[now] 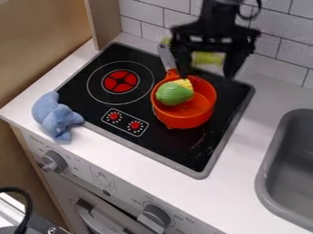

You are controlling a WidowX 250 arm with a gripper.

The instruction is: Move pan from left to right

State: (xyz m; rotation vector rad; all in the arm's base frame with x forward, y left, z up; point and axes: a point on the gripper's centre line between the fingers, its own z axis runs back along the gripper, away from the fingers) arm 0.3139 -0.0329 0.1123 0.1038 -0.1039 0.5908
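Carrying step apparently starting: orange pan (pixel 200 109) is sitting on the stovetop's (pixel 177 147) right side in view, claw (pixel 207 74) is hanging near its handle (pixel 165 56), closed on a yellow-green toy item, so next move is likely calling for carrying it clear.

Resembles a toy kitchen, with a black cooktop (pixel 162 140), grey sink (pixel 265 160), white wall tiles (pixel 142 13), control knobs (pixel 155 215) and an oven handle (pixel 94 222).

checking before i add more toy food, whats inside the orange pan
A toy corn cob in a green husk, yellow kernels showing, lies inside the orange pan. The part of the pan's floor beneath it is covered and can't be seen.
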